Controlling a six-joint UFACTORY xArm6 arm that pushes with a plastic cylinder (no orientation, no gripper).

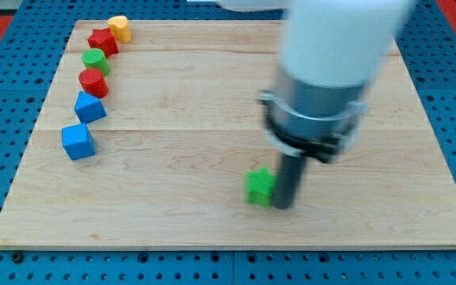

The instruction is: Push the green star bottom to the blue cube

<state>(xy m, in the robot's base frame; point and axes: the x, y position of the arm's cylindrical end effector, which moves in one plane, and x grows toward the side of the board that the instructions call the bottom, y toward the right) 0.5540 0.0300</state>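
Note:
The green star (pixel 259 187) lies on the wooden board (pixel 172 214), a little right of the middle and near the view's bottom edge. My tip (pixel 283 206) stands right against the star's right side. The blue cube (pixel 78 142) sits far off at the view's left edge of the board, about level with the middle. The arm's white and grey body hangs over the upper right of the board and hides what is under it.
A curved row of blocks runs up the left side above the blue cube: another blue block (pixel 89 106), a red cylinder (pixel 93 81), a green cylinder (pixel 95 60), a red star-like block (pixel 102 40) and a yellow block (pixel 119 28).

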